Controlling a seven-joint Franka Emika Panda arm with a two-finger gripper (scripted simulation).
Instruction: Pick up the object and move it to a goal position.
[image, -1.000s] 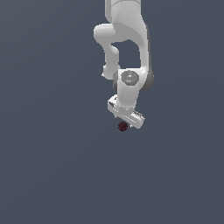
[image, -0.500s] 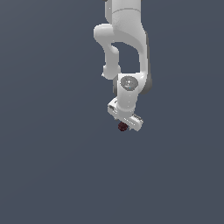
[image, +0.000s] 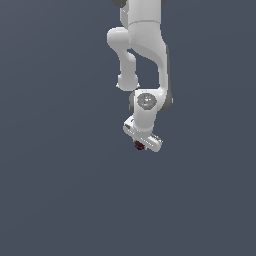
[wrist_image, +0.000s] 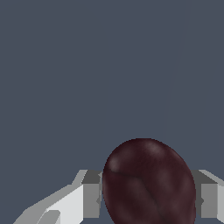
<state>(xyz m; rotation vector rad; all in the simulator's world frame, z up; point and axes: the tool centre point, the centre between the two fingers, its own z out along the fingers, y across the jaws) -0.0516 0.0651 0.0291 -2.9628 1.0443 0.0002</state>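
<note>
White Panda arm (image: 145, 50) reaching down over the plain grey counter (image: 60, 190). The tool (image: 140, 145) is clenched on the dark maroon ball (wrist_image: 148, 183), which sits between its fingers (wrist_image: 89, 194).

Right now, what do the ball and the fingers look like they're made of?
Ball: dark maroon, faintly creased skin with soft highlights; looks like smooth, slightly glossy rubber or fruit skin, hard to say which. Fingers: flat grey-white faces with sharp edges, matte, like hard plastic or painted metal.

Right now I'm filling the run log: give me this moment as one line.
phase: grasp | gripper: shut on ball | ball: between the fingers, under the arm in exterior view | goal: not visible
</note>
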